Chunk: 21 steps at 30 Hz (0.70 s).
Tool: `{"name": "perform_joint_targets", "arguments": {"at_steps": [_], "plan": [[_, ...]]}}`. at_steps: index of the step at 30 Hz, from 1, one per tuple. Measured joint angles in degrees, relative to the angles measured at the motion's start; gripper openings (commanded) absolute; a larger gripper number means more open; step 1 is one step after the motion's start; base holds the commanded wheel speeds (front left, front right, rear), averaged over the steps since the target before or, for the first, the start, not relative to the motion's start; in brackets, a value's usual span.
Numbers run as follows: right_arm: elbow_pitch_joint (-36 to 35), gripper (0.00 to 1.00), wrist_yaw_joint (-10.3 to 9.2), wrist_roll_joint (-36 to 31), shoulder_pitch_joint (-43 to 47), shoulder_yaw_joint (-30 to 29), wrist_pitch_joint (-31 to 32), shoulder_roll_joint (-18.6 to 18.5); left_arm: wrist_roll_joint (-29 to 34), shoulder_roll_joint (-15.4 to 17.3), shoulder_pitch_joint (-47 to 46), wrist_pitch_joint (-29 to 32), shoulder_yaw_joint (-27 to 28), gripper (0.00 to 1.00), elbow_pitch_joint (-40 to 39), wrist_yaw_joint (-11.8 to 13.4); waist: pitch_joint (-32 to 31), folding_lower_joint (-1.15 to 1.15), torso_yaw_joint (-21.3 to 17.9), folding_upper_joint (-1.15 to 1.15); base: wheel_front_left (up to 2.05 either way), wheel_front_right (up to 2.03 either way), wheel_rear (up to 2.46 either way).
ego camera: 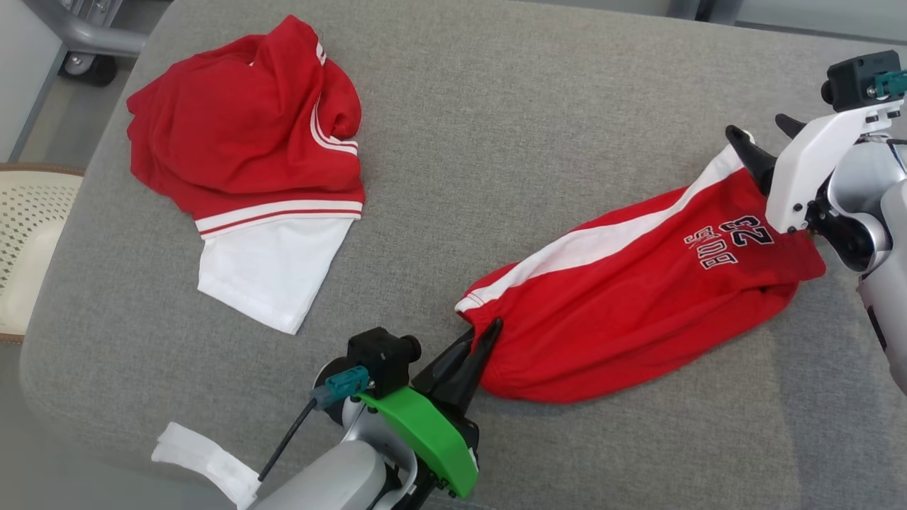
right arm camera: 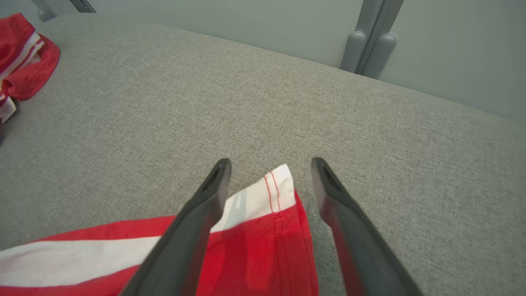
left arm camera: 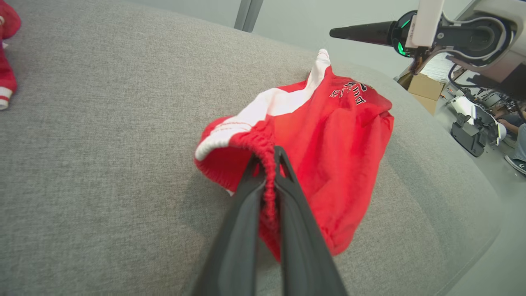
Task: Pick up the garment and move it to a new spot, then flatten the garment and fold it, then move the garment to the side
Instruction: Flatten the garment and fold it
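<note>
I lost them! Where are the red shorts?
Head view, right side: the red shorts lie on the grey cushion, between the left tool and the right tool.

The shorts (ego camera: 638,297) had their upper-right end hidden behind the right gripper (ego camera: 758,126). The second red garment (right arm camera: 20,53) was cut off at the right wrist view's upper left.

Soft even daylight, faint shadows, sharp focus; wrist views bend at edges.
</note>
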Motion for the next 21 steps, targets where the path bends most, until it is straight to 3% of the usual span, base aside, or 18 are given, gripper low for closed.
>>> {"name": "perform_joint_targets", "arguments": {"at_steps": [15,16,17,19,21], "plan": [[1.5,1.0,0.03,0.6,-2.2,2.3,3.2,-1.0,1.3,-0.5,-0.6,-0.5,0.1,0.0,0.5,-1.0,4.0,0.0,1.1,0.0,0.0,0.0,0.0],[1.6,0.96,0.03,0.9,-2.2,2.5,3.2,-1.0,1.3,-0.5,-0.7,-0.5,0.1,0.0,0.5,-1.0,4.1,0.0,1.1,0.0,0.0,0.0,0.0],[1.7,0.73,0.03,1.2,-2.2,2.9,3.2,-1.0,1.3,-0.5,-0.8,-0.5,0.2,0.0,0.7,-1.2,4.3,0.0,1.1,0.0,0.0,0.0,0.0],[1.7,0.49,0.03,1.4,-2.2,3.1,3.2,-1.0,1.4,-0.7,-0.8,-0.5,0.3,0.0,0.9,-1.2,4.4,0.0,1.1,0.0,0.0,0.0,0.0],[1.6,0.44,0.03,1.5,-2.2,3.7,3.2,-1.2,1.6,-1.0,-0.8,-0.5,0.5,0.0,1.1,-1.3,4.5,0.0,1.1,0.0,0.0,0.0,0.0]]}}
